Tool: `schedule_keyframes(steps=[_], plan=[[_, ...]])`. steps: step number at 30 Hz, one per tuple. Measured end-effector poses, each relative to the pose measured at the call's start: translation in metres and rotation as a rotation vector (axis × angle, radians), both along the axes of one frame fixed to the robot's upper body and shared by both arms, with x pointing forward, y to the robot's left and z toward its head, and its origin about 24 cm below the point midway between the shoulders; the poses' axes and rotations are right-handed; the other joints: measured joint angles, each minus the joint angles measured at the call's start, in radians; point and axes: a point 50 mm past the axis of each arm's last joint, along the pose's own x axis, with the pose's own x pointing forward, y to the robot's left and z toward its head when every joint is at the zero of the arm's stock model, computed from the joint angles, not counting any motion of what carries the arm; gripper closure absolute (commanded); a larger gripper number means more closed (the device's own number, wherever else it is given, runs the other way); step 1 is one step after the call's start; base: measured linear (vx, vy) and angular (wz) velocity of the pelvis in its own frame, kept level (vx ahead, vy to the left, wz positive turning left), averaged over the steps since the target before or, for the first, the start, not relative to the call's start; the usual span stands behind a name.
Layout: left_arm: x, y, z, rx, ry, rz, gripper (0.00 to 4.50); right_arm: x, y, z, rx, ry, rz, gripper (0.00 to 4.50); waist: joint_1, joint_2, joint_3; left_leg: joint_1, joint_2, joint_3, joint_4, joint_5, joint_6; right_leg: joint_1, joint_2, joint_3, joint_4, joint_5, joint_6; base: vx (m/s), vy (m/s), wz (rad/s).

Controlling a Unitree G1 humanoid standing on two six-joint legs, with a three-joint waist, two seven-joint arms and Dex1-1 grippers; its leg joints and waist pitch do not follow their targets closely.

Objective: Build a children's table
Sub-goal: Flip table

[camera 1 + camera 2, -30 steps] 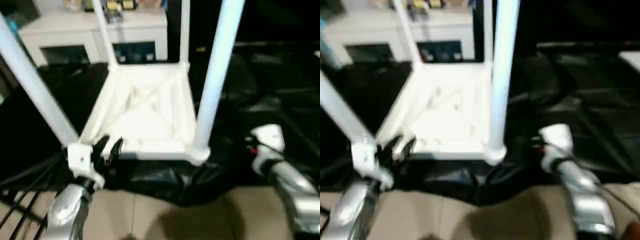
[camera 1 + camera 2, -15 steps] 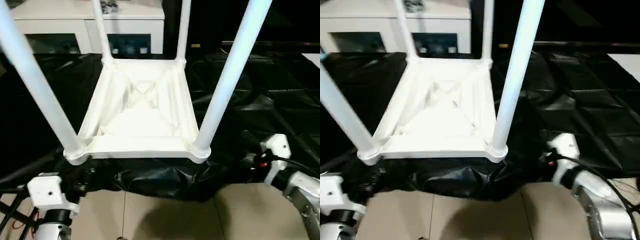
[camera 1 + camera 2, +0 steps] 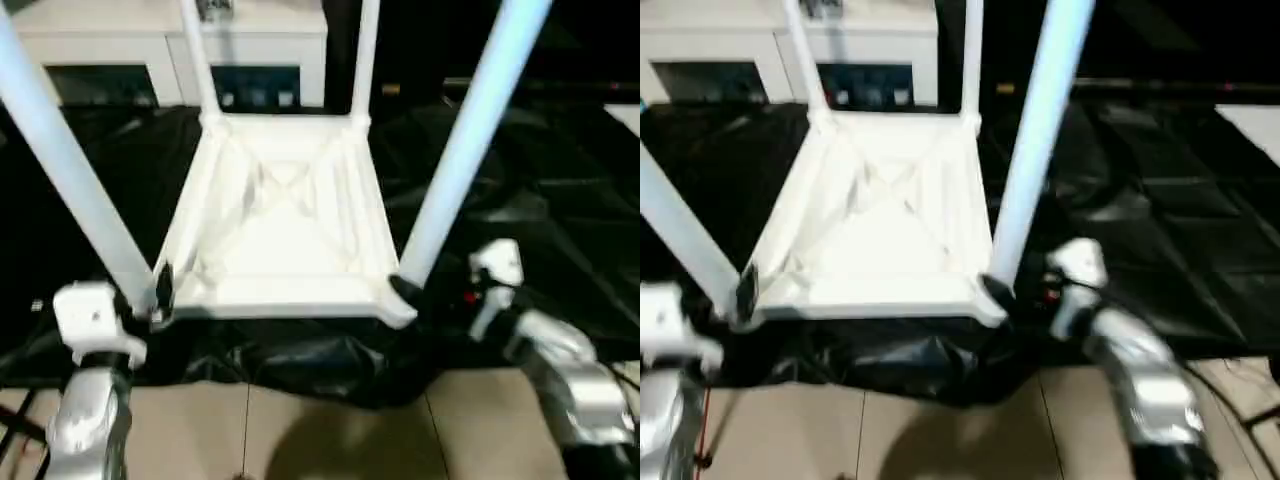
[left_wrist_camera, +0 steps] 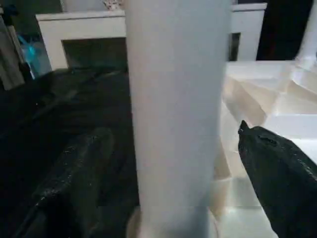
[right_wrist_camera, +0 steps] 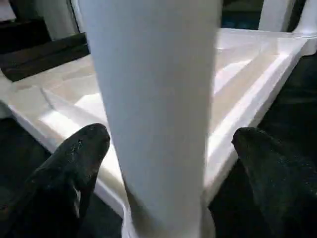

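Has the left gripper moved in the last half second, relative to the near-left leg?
Yes. The left gripper has come up from below the black-draped table edge and in to the near-left leg; its open fingers now straddle that leg near its socket.

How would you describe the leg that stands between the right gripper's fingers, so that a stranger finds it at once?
On the black-draped work table lies the white table top, underside up, with four legs rising from its corners. The wanted leg stands at the near right corner, and the open right gripper brackets its base; it looks thicker than the two far legs.
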Motion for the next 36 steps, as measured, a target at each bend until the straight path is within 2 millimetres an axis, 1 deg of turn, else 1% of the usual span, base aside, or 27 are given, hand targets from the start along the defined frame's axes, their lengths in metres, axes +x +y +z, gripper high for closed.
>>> schedule_keyframes(steps=[2, 3, 6, 7, 8, 9, 10, 11, 12, 13, 16, 17, 18, 20, 21, 22, 25, 27, 28, 30, 31, 33, 35, 36], plan=[[0.006, 0.006, -0.007, -0.032, 0.023, 0.023, 0.03, 0.006, 0.008, -0.003, 0.012, 0.002, -0.008, 0.00, 0.001, -0.001, 0.000, 0.000, 0.000, 0.000, 0.000, 0.000, 0.000, 0.000, 0.000, 0.000, 0.000, 0.000, 0.000, 0.000, 0.000, 0.00], [0.009, 0.006, -0.009, -0.041, 0.029, 0.030, 0.00, 0.009, 0.010, -0.005, 0.011, 0.005, -0.021, 0.18, 0.002, -0.001, 0.000, -0.001, 0.000, 0.000, 0.001, 0.000, 0.000, 0.000, 0.000, 0.000, 0.000, 0.000, 0.000, 0.000, 0.000, 0.00], [0.011, 0.005, -0.009, -0.054, 0.030, 0.027, 0.00, 0.016, 0.010, -0.008, 0.010, 0.009, -0.064, 0.28, 0.005, 0.000, 0.000, -0.002, 0.000, 0.001, 0.001, 0.000, 0.000, -0.001, 0.000, 0.000, -0.001, 0.000, 0.000, 0.000, 0.000, 0.00], [0.011, 0.005, -0.010, -0.063, 0.034, 0.023, 0.30, 0.017, 0.010, -0.009, 0.016, 0.007, -0.080, 0.46, 0.007, 0.000, 0.000, -0.002, 0.000, 0.001, 0.001, 0.000, 0.000, -0.001, 0.000, 0.000, -0.001, 0.000, 0.000, 0.000, 0.000, 0.00], [0.011, 0.003, -0.010, -0.067, 0.041, 0.017, 0.37, 0.018, 0.009, -0.009, 0.021, 0.009, -0.093, 0.57, 0.008, 0.001, 0.000, -0.002, 0.000, 0.001, 0.001, 0.000, 0.000, -0.002, 0.000, 0.000, 0.000, 0.000, 0.000, 0.000, 0.000, 0.00], [0.012, 0.001, -0.011, -0.076, 0.051, 0.014, 0.37, 0.020, 0.010, -0.009, 0.025, 0.012, -0.105, 0.57, 0.009, 0.001, 0.000, -0.002, 0.000, 0.001, 0.001, 0.000, 0.000, -0.002, 0.000, 0.000, 0.000, 0.000, 0.000, 0.000, 0.000, 0.00], [0.012, -0.003, -0.012, -0.087, 0.064, 0.005, 0.57, 0.022, 0.011, -0.009, 0.029, 0.011, -0.123, 0.75, 0.011, 0.001, 0.000, -0.002, 0.000, 0.001, 0.001, 0.000, 0.000, -0.002, 0.000, 0.000, 0.001, 0.000, 0.000, 0.000, 0.000, 0.00], [0.013, -0.005, -0.014, -0.092, 0.073, 0.000, 0.57, 0.024, 0.011, -0.008, 0.030, 0.011, -0.129, 0.75, 0.011, 0.001, 0.000, -0.002, 0.001, 0.001, 0.001, 0.000, 0.000, -0.002, 0.000, 0.000, 0.001, 0.000, 0.000, 0.000, 0.000, 0.00], [0.013, -0.007, -0.015, -0.098, 0.078, -0.001, 0.82, 0.026, 0.010, -0.008, 0.032, 0.012, -0.138, 0.97, 0.011, 0.001, 0.000, -0.001, 0.001, 0.001, 0.000, 0.000, 0.000, -0.002, 0.000, 0.000, 0.002, 0.000, 0.000, 0.000, 0.000, 0.00], [0.014, -0.010, -0.016, -0.109, 0.083, -0.007, 0.82, 0.028, 0.008, -0.009, 0.031, 0.009, -0.165, 0.97, 0.012, 0.000, 0.000, -0.001, 0.001, 0.002, 0.000, 0.000, 0.000, -0.002, 0.000, 0.000, 0.002, 0.000, 0.000, 0.000, 0.000, 0.00], [0.020, -0.016, -0.013, -0.129, 0.076, -0.021, 1.19, 0.034, 0.007, -0.012, 0.028, 0.014, -0.219, 1.31, 0.016, 0.000, 0.000, -0.002, 0.001, 0.002, 0.000, 0.001, -0.001, -0.004, 0.000, 0.000, 0.003, 0.001, -0.002, 0.000, 0.000, 0.00], [0.021, -0.017, -0.012, -0.130, 0.071, -0.022, 1.28, 0.035, 0.008, -0.013, 0.027, 0.016, -0.233, 1.40, 0.016, 0.000, 0.000, -0.002, 0.001, 0.002, 0.000, 0.001, -0.001, -0.004, 0.000, 0.000, 0.003, 0.002, -0.003, 0.000, 0.000, 0.00], [0.022, -0.017, -0.011, -0.131, 0.073, -0.021, 1.28, 0.036, 0.009, -0.015, 0.024, 0.021, -0.243, 1.40, 0.014, 0.000, 0.000, -0.001, 0.001, 0.002, 0.000, 0.001, -0.001, -0.004, 0.000, 0.000, 0.004, 0.002, -0.003, 0.000, 0.000, 0.00], [0.023, -0.020, -0.010, -0.136, 0.080, -0.026, 1.50, 0.036, 0.010, -0.018, 0.016, 0.033, -0.268, 1.63, 0.014, 0.000, 0.000, -0.002, 0.001, 0.003, 0.000, 0.001, -0.001, -0.005, 0.000, 0.000, 0.004, 0.002, -0.003, 0.000, 0.000, 0.00], [0.023, -0.021, -0.010, -0.136, 0.081, -0.027, 1.50, 0.037, 0.011, -0.018, 0.015, 0.036, -0.280, 1.63, 0.014, -0.001, 0.000, -0.002, 0.001, 0.003, 0.000, 0.001, -0.001, -0.005, 0.000, 0.001, 0.004, 0.002, -0.003, 0.000, 0.000, 0.00], [0.022, -0.020, -0.010, -0.136, 0.082, -0.021, 1.70, 0.040, 0.016, -0.019, 0.027, 0.046, -0.313, 1.81, 0.008, -0.001, 0.000, -0.002, 0.001, 0.003, 0.000, 0.001, -0.001, -0.006, 0.000, 0.000, 0.004, 0.002, -0.004, 0.000, 0.000, 0.00], [0.020, -0.024, -0.010, -0.147, 0.082, -0.014, 1.80, 0.044, 0.023, -0.022, 0.028, 0.067, -0.369, 1.93, 0.002, -0.003, 0.000, -0.004, 0.001, 0.003, 0.000, 0.001, -0.001, -0.010, 0.000, 0.001, 0.004, 0.004, -0.004, 0.000, 0.000, 0.00], [0.020, -0.028, -0.010, -0.154, 0.090, -0.019, 1.96, 0.045, 0.022, -0.022, 0.025, 0.069, -0.398, 2.13, 0.004, -0.003, 0.000, -0.004, 0.001, 0.003, 0.000, 0.001, -0.001, -0.010, 0.000, 0.001, 0.004, 0.003, -0.004, 0.000, 0.000, 0.00], [0.021, -0.030, -0.009, -0.157, 0.098, -0.029, 2.05, 0.046, 0.020, -0.021, 0.018, 0.066, -0.416, 2.21, 0.006, -0.001, 0.000, -0.005, 0.001, 0.003, 0.000, 0.001, -0.001, -0.011, 0.000, 0.001, 0.004, 0.003, -0.004, 0.000, 0.000, 0.00], [0.023, -0.035, -0.009, -0.163, 0.112, -0.044, 2.16, 0.047, 0.015, -0.018, -0.005, 0.054, -0.437, 2.30, 0.006, 0.008, 0.000, -0.006, 0.001, 0.004, 0.001, 0.001, -0.001, -0.011, -0.001, 0.001, 0.003, 0.004, -0.004, 0.000, 0.000, 0.00], [0.025, -0.037, -0.010, -0.170, 0.117, -0.049, 2.23, 0.049, 0.013, -0.017, -0.011, 0.047, -0.444, 2.38, 0.008, 0.018, 0.002, -0.007, 0.000, 0.005, 0.001, 0.001, -0.001, -0.011, -0.002, 0.001, 0.003, 0.005, -0.003, 0.000, 0.000, 0.00], [0.031, -0.039, -0.011, -0.184, 0.125, -0.049, 2.27, 0.052, 0.011, -0.014, -0.031, 0.039, -0.456, 2.41, 0.011, 0.028, 0.002, -0.009, 0.000, 0.005, 0.001, 0.001, -0.001, -0.013, -0.002, 0.001, 0.003, 0.006, -0.002, 0.000, 0.000, 0.00], [0.034, -0.042, -0.011, -0.197, 0.126, -0.053, 2.28, 0.053, 0.010, -0.013, -0.044, 0.035, -0.466, 2.44, 0.014, 0.028, 0.002, -0.009, 0.002, 0.005, 0.000, 0.002, -0.002, -0.014, -0.001, 0.000, 0.004, 0.006, -0.002, 0.000, 0.000, 0.00], [0.037, -0.044, -0.011, -0.212, 0.124, -0.060, 2.29, 0.053, 0.009, -0.013, -0.051, 0.031, -0.478, 2.45, 0.018, 0.027, 0.002, -0.009, 0.003, 0.004, -0.001, 0.002, -0.003, -0.014, -0.001, -0.001, 0.004, 0.006, -0.002, 0.000, 0.000, 0.00]])
